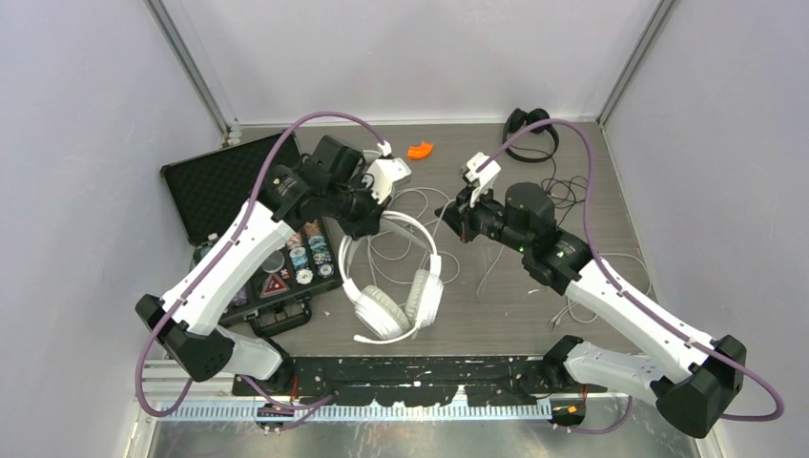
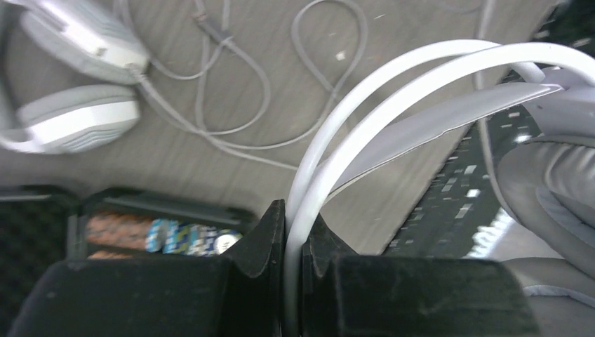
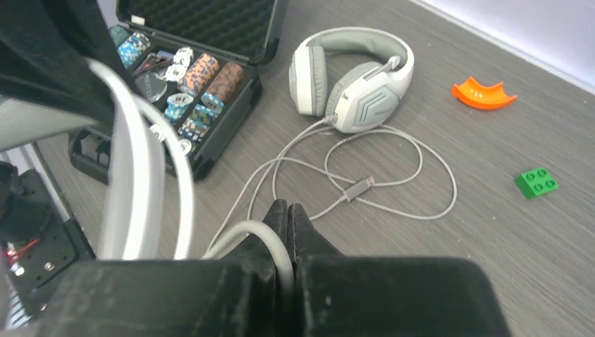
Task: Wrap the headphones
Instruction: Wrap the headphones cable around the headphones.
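A white over-ear headset (image 1: 391, 281) hangs from my left gripper above the table, ear cups toward me. My left gripper (image 1: 367, 218) is shut on its headband (image 2: 421, 77), which runs between the fingers in the left wrist view (image 2: 295, 221). My right gripper (image 1: 456, 218) is shut on a white cable (image 3: 238, 235), which bends out to the left of the closed tips (image 3: 289, 214). A pale grey headset (image 3: 351, 77) lies beyond, by the case, its cable looped on the table with the USB plug (image 3: 359, 188) free. The thin black headset (image 1: 529, 129) lies at the back right with its black cable.
An open black case (image 1: 219, 186) with poker chips (image 1: 305, 258) stands at the left, under my left arm. An orange curved piece (image 1: 420, 150) lies at the back middle. A green brick (image 3: 537, 182) lies to its right. Loose white cables (image 1: 410, 205) cross the middle.
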Available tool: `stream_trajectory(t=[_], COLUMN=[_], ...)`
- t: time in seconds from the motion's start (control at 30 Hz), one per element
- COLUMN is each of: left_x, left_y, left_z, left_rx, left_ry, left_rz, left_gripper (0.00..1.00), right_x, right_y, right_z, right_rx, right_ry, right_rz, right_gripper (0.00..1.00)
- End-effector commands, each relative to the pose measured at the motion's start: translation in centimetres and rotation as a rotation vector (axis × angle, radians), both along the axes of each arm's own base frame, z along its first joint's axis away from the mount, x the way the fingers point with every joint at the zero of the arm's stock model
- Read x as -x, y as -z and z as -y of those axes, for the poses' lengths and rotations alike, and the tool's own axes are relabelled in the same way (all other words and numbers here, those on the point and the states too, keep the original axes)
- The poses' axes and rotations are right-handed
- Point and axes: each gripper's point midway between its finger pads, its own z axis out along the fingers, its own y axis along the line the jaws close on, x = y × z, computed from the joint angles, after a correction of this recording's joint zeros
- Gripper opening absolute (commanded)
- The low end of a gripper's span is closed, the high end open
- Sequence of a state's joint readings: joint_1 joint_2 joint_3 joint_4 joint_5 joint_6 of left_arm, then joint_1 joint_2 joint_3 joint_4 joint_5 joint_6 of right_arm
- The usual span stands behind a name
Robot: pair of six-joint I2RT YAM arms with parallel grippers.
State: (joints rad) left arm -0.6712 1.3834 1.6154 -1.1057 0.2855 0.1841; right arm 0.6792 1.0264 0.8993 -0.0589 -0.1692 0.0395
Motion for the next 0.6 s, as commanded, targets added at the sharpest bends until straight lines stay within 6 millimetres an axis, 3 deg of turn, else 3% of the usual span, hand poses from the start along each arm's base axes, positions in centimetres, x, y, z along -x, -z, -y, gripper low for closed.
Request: stream_trajectory(t=[0.0, 0.33, 0.57], left_x=[-2.6, -4.6, -5.9], left_y=[-0.9, -1.1, -2.3], left_z=[-2.2, -2.7, -3.8], left_rx=[-0.151, -0.228, -0.219], left_ry=[-0.046, -0.135, -0.313], left_rz=[0.175, 0.276, 0.303], left_gripper=[0.00, 0.00, 0.00], right_x=[1.6, 4.8, 7.1], right_y=[-2.6, -6.1, -8.0], right_z=[1.0, -1.0, -4.4], right_rx=[0.015, -0.074, -0.248], right_ry=[-0.006, -0.147, -0.306], right_rz=[-0.056, -0.224, -0.443], right_gripper=[0.00, 0.00, 0.00])
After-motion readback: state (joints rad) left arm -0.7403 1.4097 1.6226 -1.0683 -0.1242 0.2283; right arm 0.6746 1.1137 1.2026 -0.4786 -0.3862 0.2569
